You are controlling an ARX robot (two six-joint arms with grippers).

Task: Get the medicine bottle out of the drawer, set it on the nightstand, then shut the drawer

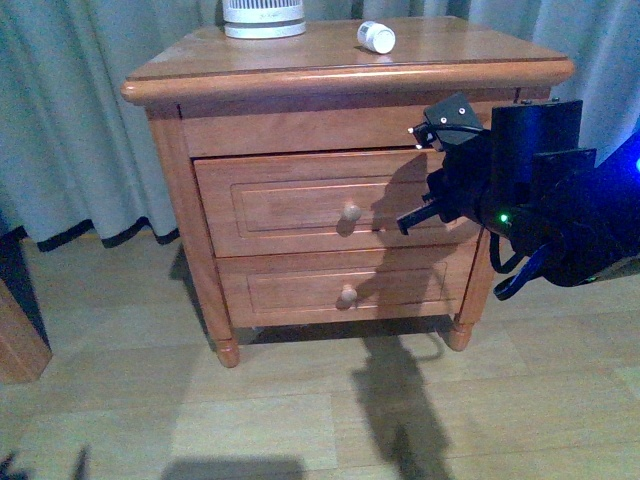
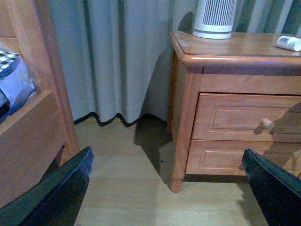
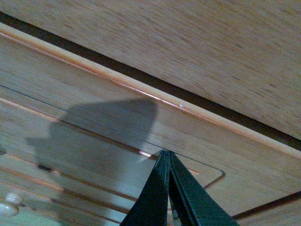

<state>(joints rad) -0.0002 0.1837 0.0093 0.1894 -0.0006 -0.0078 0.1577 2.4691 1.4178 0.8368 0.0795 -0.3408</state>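
Note:
The small white medicine bottle [image 1: 376,37] lies on its side on the nightstand [image 1: 480,52] top, also seen in the left wrist view [image 2: 289,43]. The upper drawer [image 1: 290,205] sits flush in the nightstand, its round knob [image 1: 349,212] showing. My right gripper [image 1: 405,223] is shut and empty, its tips against the right part of the upper drawer front [image 3: 94,136]; in the right wrist view the gripper [image 3: 165,153] touches the panel. My left gripper [image 2: 169,188] is open and empty, low over the floor, left of the nightstand [image 2: 188,84].
A white ribbed device [image 1: 263,17] stands at the back of the nightstand top. The lower drawer [image 1: 340,290] is shut. Grey curtains [image 1: 70,130] hang behind. Wooden furniture with a checked cloth [image 2: 11,84] stands to the left. The floor [image 1: 300,410] is wood.

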